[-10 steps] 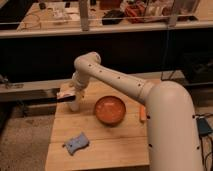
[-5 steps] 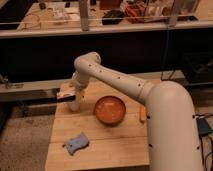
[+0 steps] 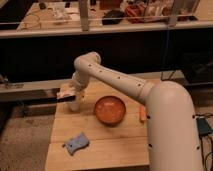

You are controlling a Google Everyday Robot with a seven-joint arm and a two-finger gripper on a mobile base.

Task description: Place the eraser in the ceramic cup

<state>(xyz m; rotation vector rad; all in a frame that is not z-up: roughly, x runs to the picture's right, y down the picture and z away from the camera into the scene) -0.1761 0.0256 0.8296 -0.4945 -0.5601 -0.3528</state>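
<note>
Still motionless, tool (image 3: 66, 95) above ceramic cup (image 3: 74, 105)

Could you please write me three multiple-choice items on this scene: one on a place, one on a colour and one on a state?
1. Where is the gripper?
A. Over the wide bowl
B. At the far left of the wooden table as pictured, at the top of the ceramic cup
C. Low over the table's near edge

2. What colour is the wide bowl?
A. Orange
B. Green
C. Black

3. How does the ceramic cup stand?
A. Tipped on its side
B. Upright on the table
C. Upside down inside the bowl

Answers:
1. B, since the arm reaches past the bowl and ends directly over the cup.
2. A, since the bowl's inside and rim are plainly orange.
3. B, since the whitish cylinder stands upright on the wood, left of the bowl.
</note>
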